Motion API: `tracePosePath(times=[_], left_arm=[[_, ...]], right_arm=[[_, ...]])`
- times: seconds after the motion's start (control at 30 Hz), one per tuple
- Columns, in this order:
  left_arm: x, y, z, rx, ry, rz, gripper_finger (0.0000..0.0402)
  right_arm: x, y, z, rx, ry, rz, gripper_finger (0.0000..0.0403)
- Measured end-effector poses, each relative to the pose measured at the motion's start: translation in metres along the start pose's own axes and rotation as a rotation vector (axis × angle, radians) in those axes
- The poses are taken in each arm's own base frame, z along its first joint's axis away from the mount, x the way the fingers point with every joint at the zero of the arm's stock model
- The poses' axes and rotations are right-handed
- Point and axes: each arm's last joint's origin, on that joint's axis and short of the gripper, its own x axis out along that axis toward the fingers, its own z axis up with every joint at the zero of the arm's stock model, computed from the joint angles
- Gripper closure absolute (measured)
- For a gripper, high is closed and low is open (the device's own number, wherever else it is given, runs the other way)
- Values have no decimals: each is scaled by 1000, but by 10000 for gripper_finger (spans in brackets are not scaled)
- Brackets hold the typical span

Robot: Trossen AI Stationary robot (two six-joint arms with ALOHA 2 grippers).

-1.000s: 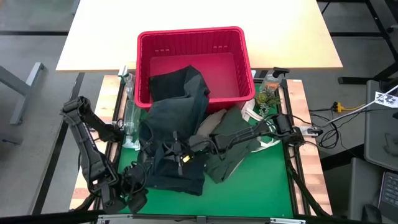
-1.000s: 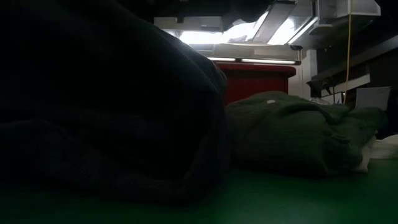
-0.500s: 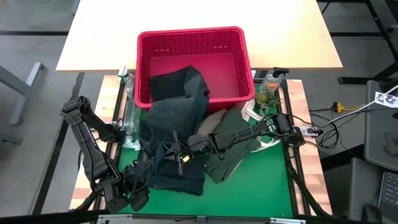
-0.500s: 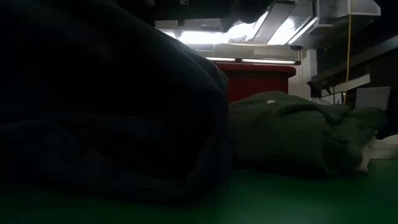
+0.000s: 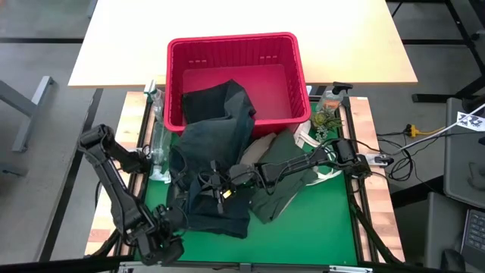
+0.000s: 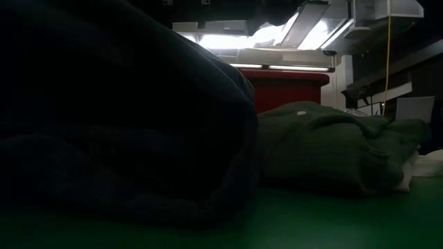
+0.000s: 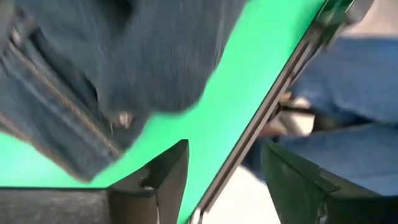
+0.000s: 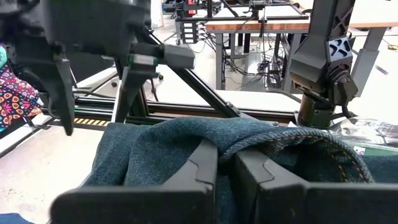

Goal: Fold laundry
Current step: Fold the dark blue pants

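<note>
The dark blue jeans (image 5: 212,136) hang out of the red basket (image 5: 235,45) and spread over the green mat; in the low view they are the big dark heap (image 6: 118,117). An olive-green shirt (image 5: 284,182) lies bunched to their right, with a tan piece (image 5: 261,145) behind it. My right gripper (image 5: 214,184) reaches in from the right and is shut on the jeans. My left gripper (image 5: 173,226) stands open over the mat near the table's near edge, beside the jeans' near left corner (image 7: 93,137), with nothing between its fingers (image 7: 174,168). My right gripper pinches a raised fold of the denim (image 8: 249,140) between its two fingers, near the middle of the part that lies on the mat. The fingers come almost level from the table's right. The fold arches up over the fingertips; the rest of the jeans lies slack on the mat.
A clear plastic bottle (image 5: 159,140) lies along the mat's left side. A spray bottle (image 5: 330,106) and a white item (image 5: 307,136) sit at the far right. The basket (image 6: 291,83) closes off the far side. Bare green mat (image 5: 318,220) shows near right.
My left arm has sunk and gone toward the table's near edge and a little to the right, ending beside the jeans' near left corner. My right gripper has stayed where it was, shut on the denim.
</note>
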Motion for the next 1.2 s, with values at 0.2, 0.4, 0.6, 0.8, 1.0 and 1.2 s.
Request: tracePosePath(times=[0.2, 0.4, 0.6, 0.8, 1.0, 1.2], left_arm=[[3, -1, -3, -65, 115, 16, 206], [4, -2, 0, -88, 45, 3, 211], [3, -2, 7, -89, 28, 10, 211], [-20, -3, 13, -63, 7, 82, 211], [-28, -3, 18, -14, -84, 99, 212], [-15, -6, 15, 78, -46, 140, 212]], right_arm=[[0, 0, 0, 0, 0, 1, 379], [0, 0, -1, 0, 8, 0, 379], [0, 0, -2, 1, 22, 0, 379], [0, 0, -2, 1, 22, 0, 379], [0, 0, -2, 1, 22, 0, 379], [0, 0, -2, 1, 22, 0, 379]])
